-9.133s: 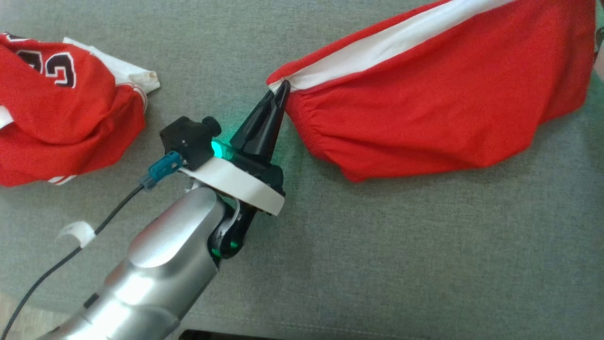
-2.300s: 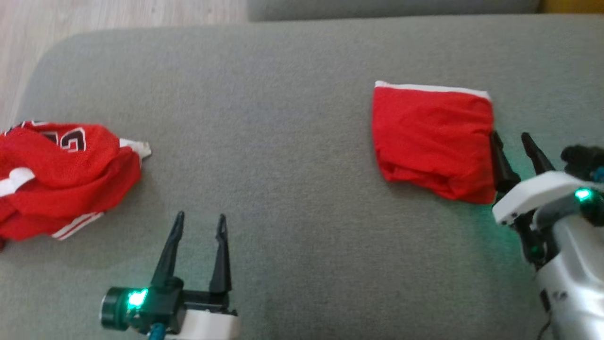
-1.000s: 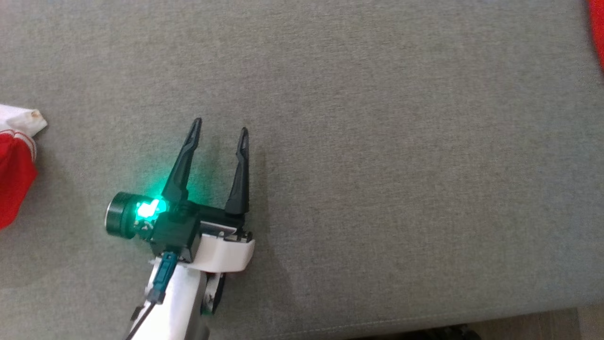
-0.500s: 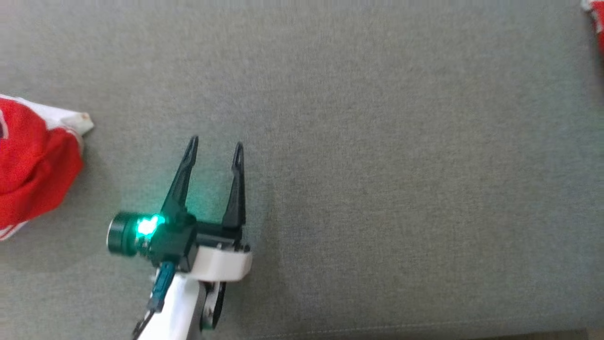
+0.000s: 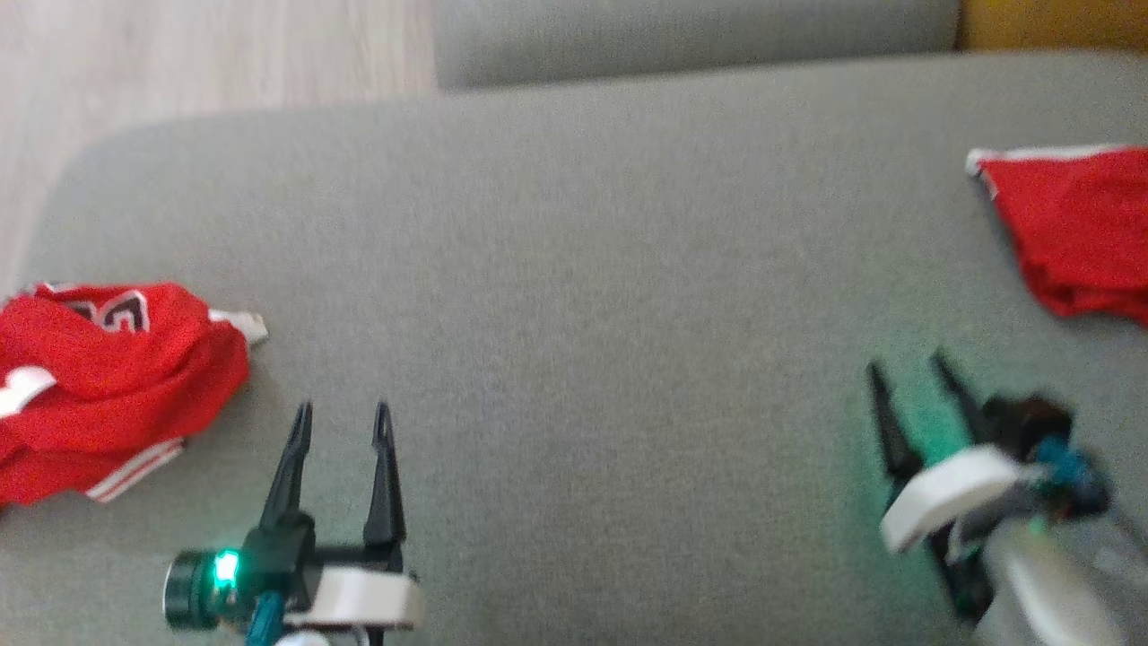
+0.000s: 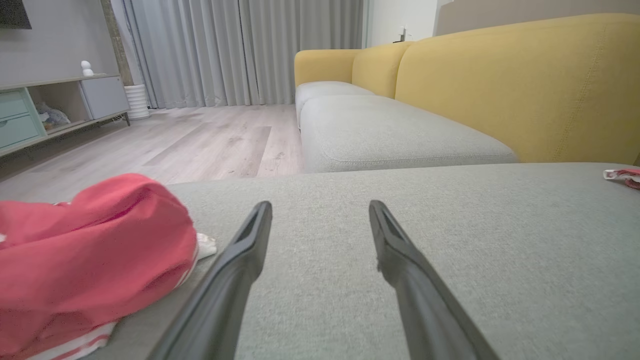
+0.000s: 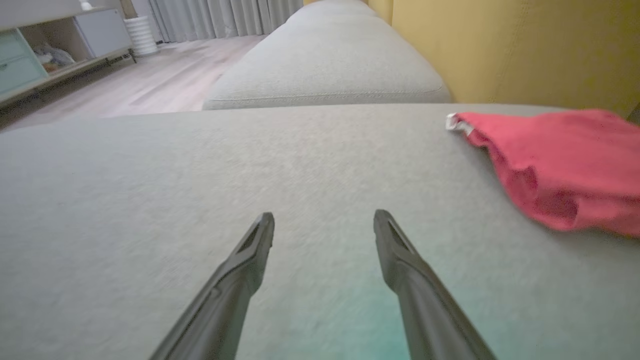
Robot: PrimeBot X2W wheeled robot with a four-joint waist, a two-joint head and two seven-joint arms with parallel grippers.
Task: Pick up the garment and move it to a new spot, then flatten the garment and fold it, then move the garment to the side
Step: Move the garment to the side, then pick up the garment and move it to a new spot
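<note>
1. Head view, nearest first: left pincer sits low at the near edge of the grey seat cushion, jaws released, nothing between them. The left wrist view agrees, showing bare cushion between the fingers.
2. Right pincer is also released and empty. About two seconds ago its jaws were against the edge of the folded red garment. It has since let go and backed off, leaving a clear gap between tips and cloth.
3. The folded red garment lies on the cushion ahead and to the right of the right pincer, apart from it, white trim along its far edge. Right wrist view gives the same: beyond and right of the fingertips, no contact.
4. Crumpled red jersey lies left of and slightly beyond the left pincer, near but not touching.
5. Farther out from the left pincer: a second grey cushion, a yellow backrest and wood floor.
6. My read: the fold is done, the garment is set aside to the right and the release is complete, so this item looks finished. Its near edge looks a bit lumpy. The head frame is blurred.
</note>
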